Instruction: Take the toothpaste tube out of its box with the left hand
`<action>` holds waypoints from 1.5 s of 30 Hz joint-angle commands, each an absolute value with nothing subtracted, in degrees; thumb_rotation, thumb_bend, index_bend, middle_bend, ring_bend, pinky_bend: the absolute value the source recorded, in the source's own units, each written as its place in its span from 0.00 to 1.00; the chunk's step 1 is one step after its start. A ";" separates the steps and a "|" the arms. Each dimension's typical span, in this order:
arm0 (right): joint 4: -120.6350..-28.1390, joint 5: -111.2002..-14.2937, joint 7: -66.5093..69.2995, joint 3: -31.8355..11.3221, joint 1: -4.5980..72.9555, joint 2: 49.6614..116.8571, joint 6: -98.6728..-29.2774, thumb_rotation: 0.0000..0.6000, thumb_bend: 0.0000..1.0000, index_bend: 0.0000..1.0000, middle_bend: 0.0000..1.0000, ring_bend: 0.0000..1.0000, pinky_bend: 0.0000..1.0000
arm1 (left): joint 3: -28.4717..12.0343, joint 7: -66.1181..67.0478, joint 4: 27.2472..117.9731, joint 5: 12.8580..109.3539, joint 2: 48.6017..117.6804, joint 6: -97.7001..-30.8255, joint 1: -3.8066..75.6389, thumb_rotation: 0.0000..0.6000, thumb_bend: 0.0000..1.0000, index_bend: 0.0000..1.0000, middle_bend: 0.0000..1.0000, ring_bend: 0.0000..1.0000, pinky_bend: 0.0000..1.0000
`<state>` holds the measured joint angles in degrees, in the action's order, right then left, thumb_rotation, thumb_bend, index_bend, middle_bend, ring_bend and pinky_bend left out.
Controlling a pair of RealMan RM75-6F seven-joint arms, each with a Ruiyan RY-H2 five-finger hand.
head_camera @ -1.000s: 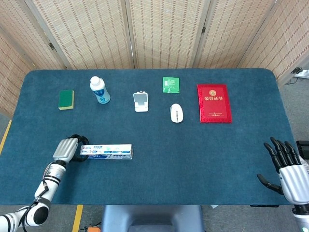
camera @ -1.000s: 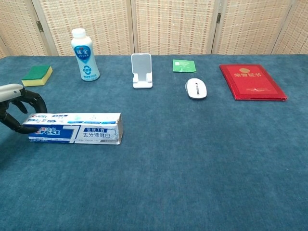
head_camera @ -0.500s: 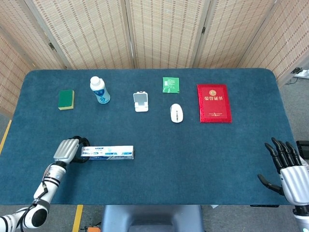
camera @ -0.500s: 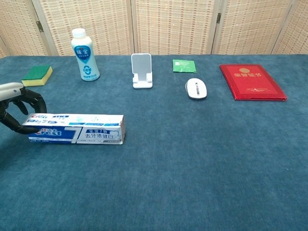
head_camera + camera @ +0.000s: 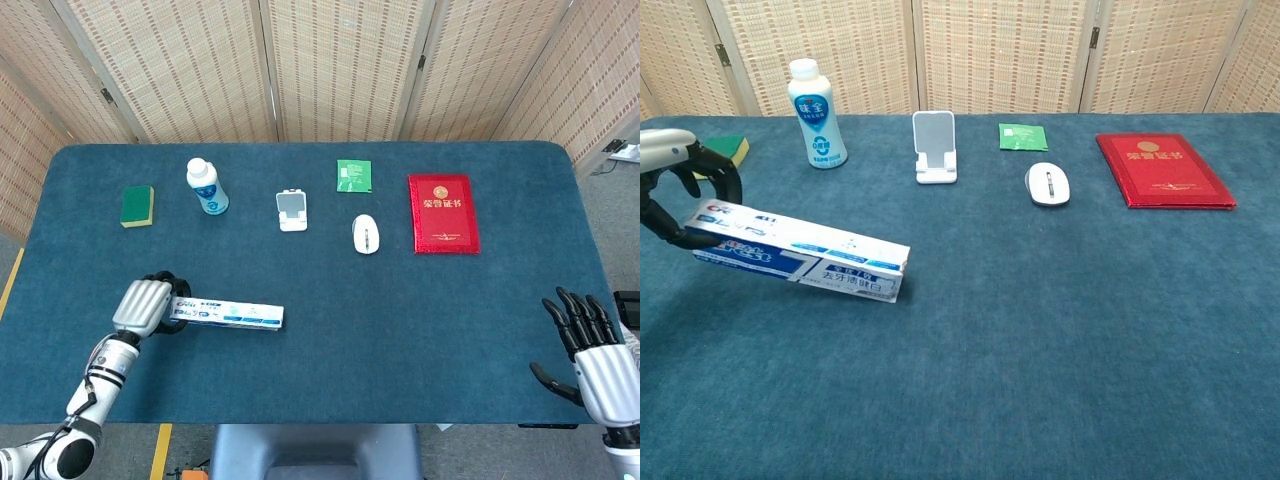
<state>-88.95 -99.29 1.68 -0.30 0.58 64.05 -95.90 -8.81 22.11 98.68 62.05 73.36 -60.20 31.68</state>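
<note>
While the right hand [image 5: 592,350] idles w/ fingers spread at the table's near right corner, head view shows the left hand [image 5: 143,306] clamped on the toothpaste box [image 5: 232,317] at its left end. Chest view: box tilted, gripped end raised, far end apparently touching the cloth. Step looks like lifting; tube unseen, presumably inside. Next: tip the tube out.

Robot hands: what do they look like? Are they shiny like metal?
Partly. The left robot hand has a silvery metal back and black fingers. Its arm is a silver-white tube with dark rings at the joints and a thin black cable along it. The right robot hand matches: black fingers on a silver-grey palm and wrist. Neither wears a sleeve, and no writing is readable.
</note>
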 commanded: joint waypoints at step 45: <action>-89.30 -99.76 -0.25 0.19 0.06 64.66 -96.11 1.00 0.25 0.00 0.00 0.00 0.00 | -6.53 50.41 92.57 82.14 56.35 -64.65 49.31 1.00 0.27 0.43 0.49 0.24 0.30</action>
